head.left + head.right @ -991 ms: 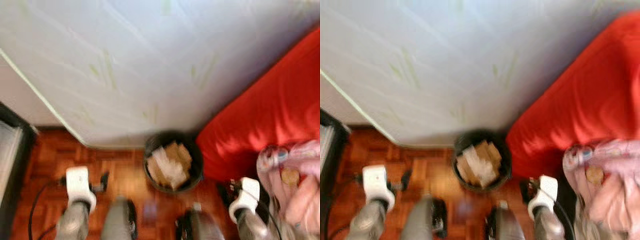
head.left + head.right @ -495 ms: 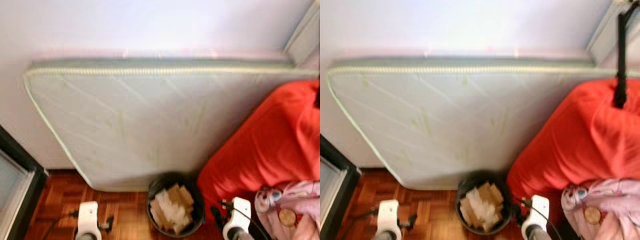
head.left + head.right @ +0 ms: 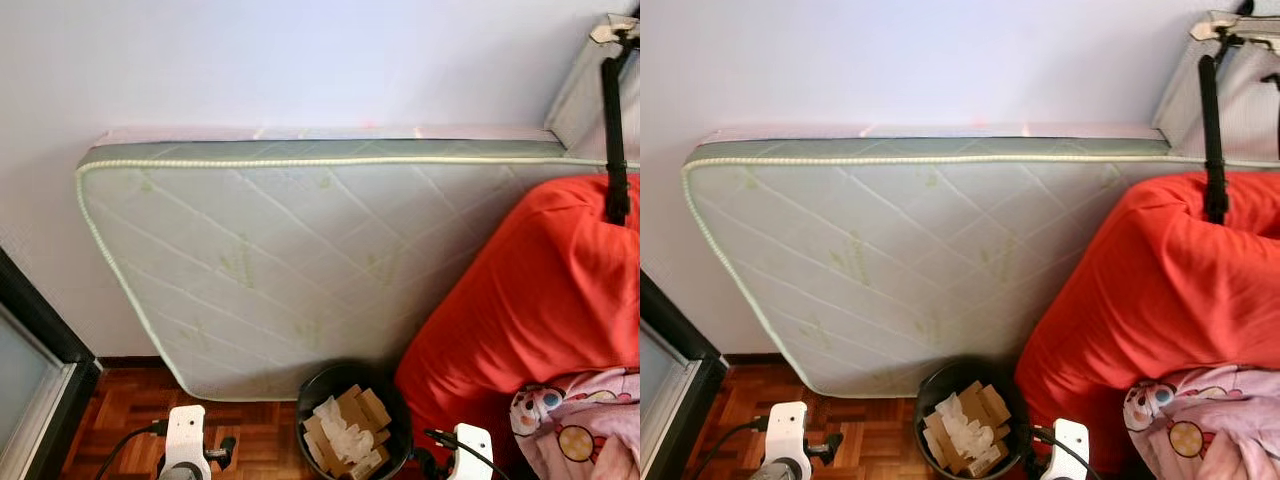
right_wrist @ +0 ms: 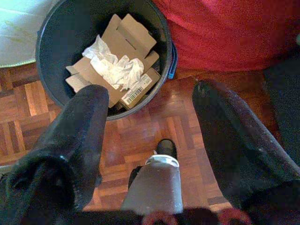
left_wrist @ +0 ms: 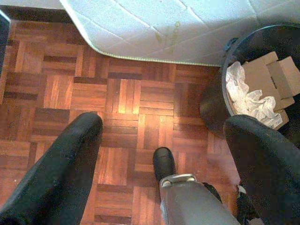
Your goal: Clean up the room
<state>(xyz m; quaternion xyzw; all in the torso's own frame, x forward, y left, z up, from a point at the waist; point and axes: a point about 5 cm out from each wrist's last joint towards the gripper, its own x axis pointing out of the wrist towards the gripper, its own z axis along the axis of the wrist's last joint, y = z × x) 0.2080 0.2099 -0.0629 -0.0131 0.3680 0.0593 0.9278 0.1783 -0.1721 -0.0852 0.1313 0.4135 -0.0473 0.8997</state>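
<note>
Behind the red beanbag (image 3: 540,300), mattress (image 3: 290,260) corner hidden; bin (image 3: 352,425) rim cropped.

I see my left tool (image 5: 161,140) as two fat black fingers (image 5: 61,168) with round tips. They look soft and dull, not shiny. My right tool (image 4: 150,112) has two black fingers (image 4: 75,140) too, and they look a bit fuzzy and worn. Between the fingers I can see a grey metal leg (image 5: 194,201) with a small black foot (image 5: 164,163) at its end. From my head I see a white boxy wrist block (image 3: 185,432) on my left arm, with a thin black cable (image 3: 125,445) looping out of it. My right arm has the same white block (image 3: 470,445) and black cable (image 3: 450,443).
</note>
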